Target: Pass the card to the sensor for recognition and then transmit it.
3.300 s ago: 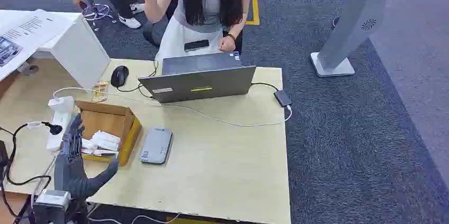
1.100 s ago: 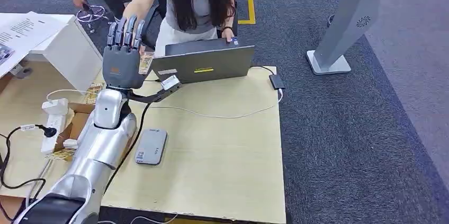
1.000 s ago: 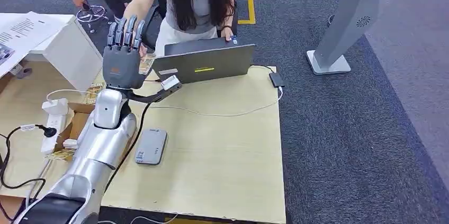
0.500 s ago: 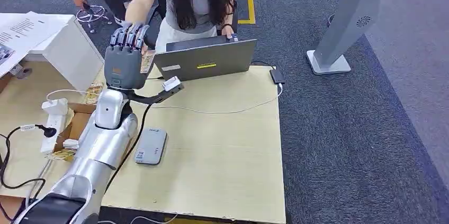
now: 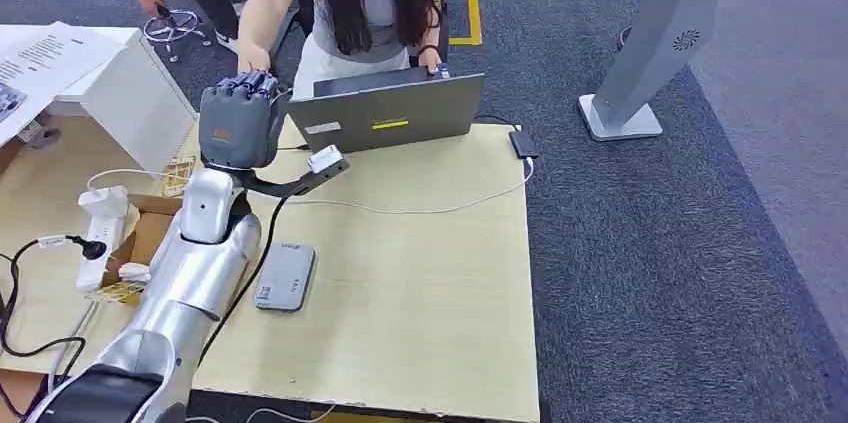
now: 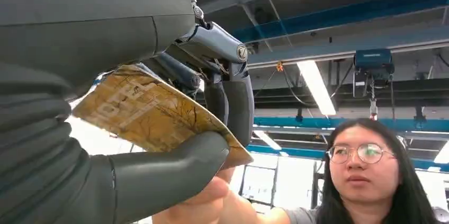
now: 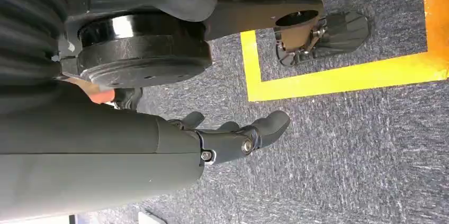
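Note:
My left hand point(image 5: 238, 123) is raised over the table's far left part, in front of a seated person. In the left wrist view this hand point(image 6: 79, 28) pinches a brown patterned card point(image 6: 148, 113) between its thumb point(image 6: 164, 176) and curled fingers. The person's hand point(image 6: 206, 203) reaches up beside the thumb, at the card's edge. The grey card sensor point(image 5: 285, 276) lies flat on the table beside my forearm. My right hand point(image 7: 227, 139) hangs over the carpet with its fingers stretched out and holds nothing.
An open laptop point(image 5: 390, 118) stands at the table's far edge with a white cable across the wood. A cardboard box point(image 5: 150, 233), a power strip point(image 5: 100, 228) and a white box point(image 5: 130, 93) lie to the left. A grey stand point(image 5: 650, 43) rises on the carpet.
My left hand's fingers have curled down over the card and the hand has risen. The person's arm has reached down to it.

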